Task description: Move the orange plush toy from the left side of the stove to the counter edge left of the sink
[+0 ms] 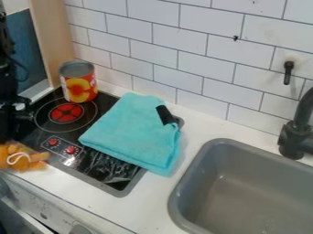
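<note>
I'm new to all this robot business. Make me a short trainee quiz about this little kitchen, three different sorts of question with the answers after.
1. Multiple choice: what lies partly over the stove?
a) a wooden spoon
b) a turquoise cloth
c) a white plate

2. True or false: the can stands upright between the cloth and the sink.

3. Short answer: what colour is the item with a white loop, just below the black robot arm at the picture's left edge?

Key:
1. b
2. False; it stands upright at the stove's back corner, near the tiled wall.
3. Orange
</note>
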Robot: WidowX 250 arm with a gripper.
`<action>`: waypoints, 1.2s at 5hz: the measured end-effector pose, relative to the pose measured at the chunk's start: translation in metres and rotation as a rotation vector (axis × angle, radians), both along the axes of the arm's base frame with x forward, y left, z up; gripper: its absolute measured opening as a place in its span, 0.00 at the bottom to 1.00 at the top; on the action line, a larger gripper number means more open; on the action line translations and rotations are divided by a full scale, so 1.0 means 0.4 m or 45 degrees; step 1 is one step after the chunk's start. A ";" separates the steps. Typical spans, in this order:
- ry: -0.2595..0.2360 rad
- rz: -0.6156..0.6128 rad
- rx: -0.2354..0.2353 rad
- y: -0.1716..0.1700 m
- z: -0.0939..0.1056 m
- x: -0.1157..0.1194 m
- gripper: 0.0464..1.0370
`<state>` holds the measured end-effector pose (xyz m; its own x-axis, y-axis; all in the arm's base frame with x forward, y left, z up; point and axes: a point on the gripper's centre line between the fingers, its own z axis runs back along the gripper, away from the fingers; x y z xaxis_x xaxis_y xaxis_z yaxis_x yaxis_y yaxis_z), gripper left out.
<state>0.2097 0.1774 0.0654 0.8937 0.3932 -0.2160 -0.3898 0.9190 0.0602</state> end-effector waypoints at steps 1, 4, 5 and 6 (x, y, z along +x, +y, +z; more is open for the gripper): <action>-0.037 0.003 -0.050 -0.022 0.012 0.007 0.10; -0.271 -0.303 -0.123 -0.262 0.169 0.071 0.05; -0.223 -0.376 -0.164 -0.329 0.147 0.067 0.05; -0.182 -0.404 -0.172 -0.381 0.118 0.053 0.05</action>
